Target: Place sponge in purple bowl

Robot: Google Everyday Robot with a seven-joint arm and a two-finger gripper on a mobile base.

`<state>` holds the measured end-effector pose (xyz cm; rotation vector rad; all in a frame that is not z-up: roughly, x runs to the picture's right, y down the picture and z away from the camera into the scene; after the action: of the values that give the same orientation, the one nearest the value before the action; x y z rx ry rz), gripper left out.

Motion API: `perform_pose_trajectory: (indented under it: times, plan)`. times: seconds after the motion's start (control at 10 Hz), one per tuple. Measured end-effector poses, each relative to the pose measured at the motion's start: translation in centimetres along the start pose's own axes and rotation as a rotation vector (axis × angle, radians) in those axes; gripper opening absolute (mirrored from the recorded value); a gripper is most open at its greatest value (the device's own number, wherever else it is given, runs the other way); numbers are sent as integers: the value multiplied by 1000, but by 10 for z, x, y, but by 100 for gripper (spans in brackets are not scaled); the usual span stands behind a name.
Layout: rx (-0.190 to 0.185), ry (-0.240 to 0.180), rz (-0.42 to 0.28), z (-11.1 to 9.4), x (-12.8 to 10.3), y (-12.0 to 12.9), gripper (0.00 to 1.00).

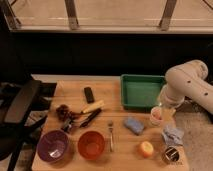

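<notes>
End effector (161, 111) hanging well above the tabletop's (117, 160) right edge, just beside a small white-and-orange cup (156, 118). Partly open; cannot tell whether holding anything. Blue sponge (133, 125) lying flat on the tabletop, near the end effector, a little to its left and closer to the camera. Purple bowl (52, 146) well apart, far left at the front edge, with an orange bowl (91, 145) just beside it. Green tray (141, 91) just behind the end effector; crumpled blue cloth (173, 135) in front of it.
</notes>
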<state>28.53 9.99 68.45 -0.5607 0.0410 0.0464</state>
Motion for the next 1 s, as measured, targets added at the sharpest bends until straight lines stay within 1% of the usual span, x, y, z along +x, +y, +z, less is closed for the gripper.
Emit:
perform_pose_trajectory:
  times: [0.1, 0.2, 0.3, 0.4, 0.5, 0.6, 0.8, 0.9, 1.0]
  plan:
    - [7, -7, 1, -2, 1, -1, 65]
    - [17, -33, -17, -9, 0, -5, 65]
    - [24, -65, -61, -20, -6, -9, 65]
    - [32, -91, -103, -32, -19, -15, 65]
    - [24, -113, -157, -43, -39, -17, 65]
    - [23, -131, -197, -46, -57, -18, 65]
    - [12, -172, -302, -47, -109, -17, 65]
    - [7, -190, -330, -48, -125, -16, 65]
    - [7, -182, -327, -47, -121, -16, 65]
